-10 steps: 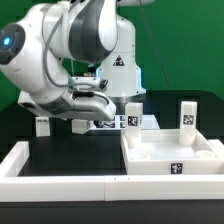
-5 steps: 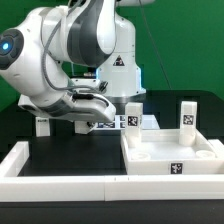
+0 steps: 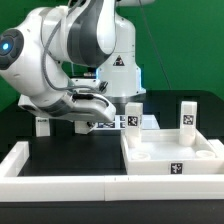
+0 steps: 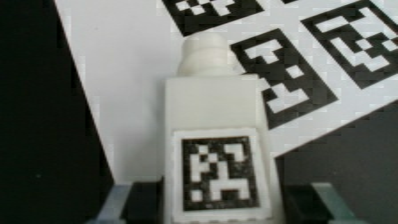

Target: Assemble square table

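A black bench (image 3: pixel 70 150) is backed by a green wall (image 3: pixel 185 50). The white arm (image 3: pixel 70 50) is bent low at the exterior view's left. The square table top (image 3: pixel 150 165) is laid at that view's right, with two legs (image 3: pixel 187 115) stood upright by its far edge. Against the marker board (image 4: pixel 107 70), a tagged leg (image 4: pixel 217 130) is clamped between the jaws of the gripper (image 4: pixel 217 205).

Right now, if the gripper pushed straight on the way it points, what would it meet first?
The bench or the marker board, beyond the white leg held between the gripper's fingers, though depth is unclear.
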You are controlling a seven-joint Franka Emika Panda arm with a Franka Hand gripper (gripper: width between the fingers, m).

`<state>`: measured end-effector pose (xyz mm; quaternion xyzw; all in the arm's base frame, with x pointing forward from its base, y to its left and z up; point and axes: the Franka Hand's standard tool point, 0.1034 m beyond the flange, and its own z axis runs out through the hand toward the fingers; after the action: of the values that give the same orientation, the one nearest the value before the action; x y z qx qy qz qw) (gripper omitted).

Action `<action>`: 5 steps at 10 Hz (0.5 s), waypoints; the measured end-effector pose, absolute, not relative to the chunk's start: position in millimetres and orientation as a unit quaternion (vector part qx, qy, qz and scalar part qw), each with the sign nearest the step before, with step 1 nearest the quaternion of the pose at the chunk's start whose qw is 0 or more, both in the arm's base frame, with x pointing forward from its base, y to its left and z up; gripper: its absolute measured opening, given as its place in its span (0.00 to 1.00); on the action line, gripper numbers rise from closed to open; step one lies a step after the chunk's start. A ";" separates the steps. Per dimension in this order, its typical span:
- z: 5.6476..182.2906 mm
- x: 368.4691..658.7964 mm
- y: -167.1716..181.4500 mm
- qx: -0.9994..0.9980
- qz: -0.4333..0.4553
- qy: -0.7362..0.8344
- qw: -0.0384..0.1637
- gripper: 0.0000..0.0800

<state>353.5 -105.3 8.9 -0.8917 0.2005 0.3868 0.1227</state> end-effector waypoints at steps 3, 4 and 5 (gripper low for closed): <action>43.3 380.1 -109.2 -0.910 0.354 0.172 0.127 0.36; 71.8 399.2 -109.0 -0.926 0.323 0.149 0.125 0.36; 94.6 407.8 -106.7 -0.930 0.320 0.131 0.121 0.36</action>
<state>407.8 -106.7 94.6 -0.9304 0.1310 0.3205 0.1205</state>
